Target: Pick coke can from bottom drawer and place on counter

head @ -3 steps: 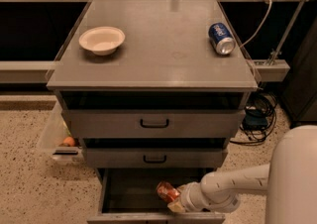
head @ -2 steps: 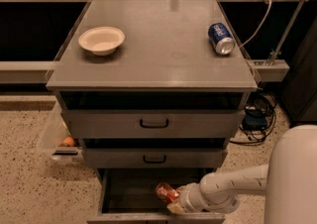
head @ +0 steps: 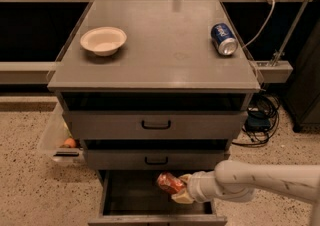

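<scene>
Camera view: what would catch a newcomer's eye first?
The claw on the white arm reaches into the open bottom drawer, right at a red can. Up on the grey counter sit a white bowl at left and a blue can lying at right.

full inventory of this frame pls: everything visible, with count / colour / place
counter: 1, grey, top of the drawer cabinet
bowl: 1, cream, left side of the counter
blue soda can: 1, blue with silver top, lying on its side, right side of the counter
upper drawers: 2, grey with black handles, under the counter
bottom drawer: 1, grey, dark inside, open
coke can: 1, red, tilted, in the bottom drawer
plastic bin: 1, clear, floor left of cabinet
cables: bundle, black, floor right of cabinet
arm: 1, white, reaching from the right
gripper: 1, cream, in the bottom drawer at the coke can
</scene>
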`<state>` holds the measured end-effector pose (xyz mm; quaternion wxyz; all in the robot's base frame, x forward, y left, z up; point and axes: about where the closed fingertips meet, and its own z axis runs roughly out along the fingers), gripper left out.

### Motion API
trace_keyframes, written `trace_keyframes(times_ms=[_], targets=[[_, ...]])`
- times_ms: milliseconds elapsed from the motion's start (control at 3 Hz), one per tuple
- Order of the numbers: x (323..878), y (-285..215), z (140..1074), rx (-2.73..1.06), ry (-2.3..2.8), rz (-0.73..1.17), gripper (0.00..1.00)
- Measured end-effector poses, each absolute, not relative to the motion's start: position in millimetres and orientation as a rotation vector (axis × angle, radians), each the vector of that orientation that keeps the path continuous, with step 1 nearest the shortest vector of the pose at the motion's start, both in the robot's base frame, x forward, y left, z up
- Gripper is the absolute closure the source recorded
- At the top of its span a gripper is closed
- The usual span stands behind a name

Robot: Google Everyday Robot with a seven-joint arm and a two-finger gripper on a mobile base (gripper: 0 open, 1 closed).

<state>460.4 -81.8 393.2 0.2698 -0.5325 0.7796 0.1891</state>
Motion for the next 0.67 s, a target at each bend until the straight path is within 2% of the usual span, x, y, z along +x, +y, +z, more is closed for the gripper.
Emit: trace_keyframes(times_ms=[667], targets=[[439.9, -106.5, 546.6, -1.522, 1.806, 0.527, 1.00]])
